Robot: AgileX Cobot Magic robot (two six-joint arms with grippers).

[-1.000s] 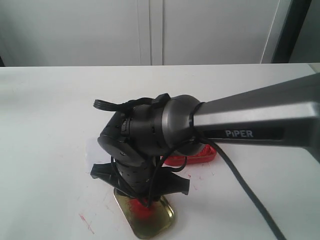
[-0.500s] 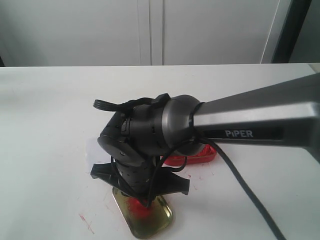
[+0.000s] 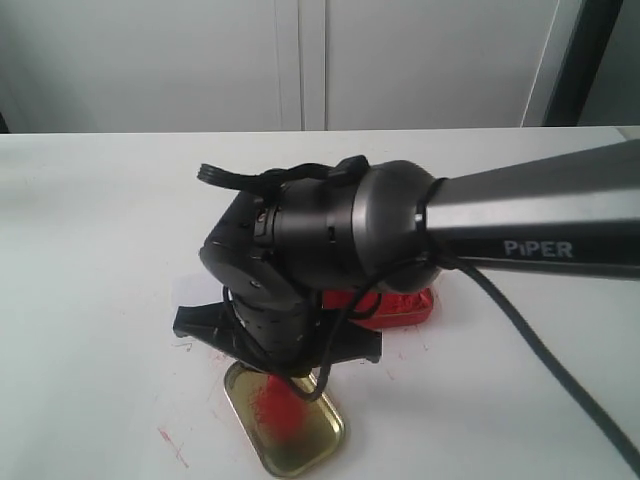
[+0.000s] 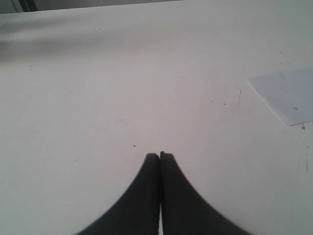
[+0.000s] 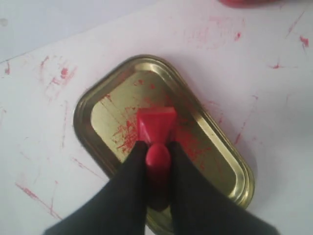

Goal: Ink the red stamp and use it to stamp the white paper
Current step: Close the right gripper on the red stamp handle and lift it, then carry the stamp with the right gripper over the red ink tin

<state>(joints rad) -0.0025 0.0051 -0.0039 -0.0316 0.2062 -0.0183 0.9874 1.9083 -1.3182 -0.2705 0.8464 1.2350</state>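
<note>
My right gripper is shut on the knobbed handle of the red stamp, holding its square base just above the gold tin lid, which is smeared with red. In the exterior view the right arm's wrist hides the stamp and hangs over that lid. The white paper lies to the left of the wrist, mostly hidden behind it. It also shows in the left wrist view as a white paper off to one side of my left gripper, which is shut on nothing over bare tabletop.
The red rectangular tin of paste sits behind the right arm, partly covered by it. Red ink smudges mark the table around the lid. A black cable trails from the arm toward the front right.
The right gripper has risen off the gold lid with the stamp, and the wrist has shifted slightly right. More of the stained lid now shows.
</note>
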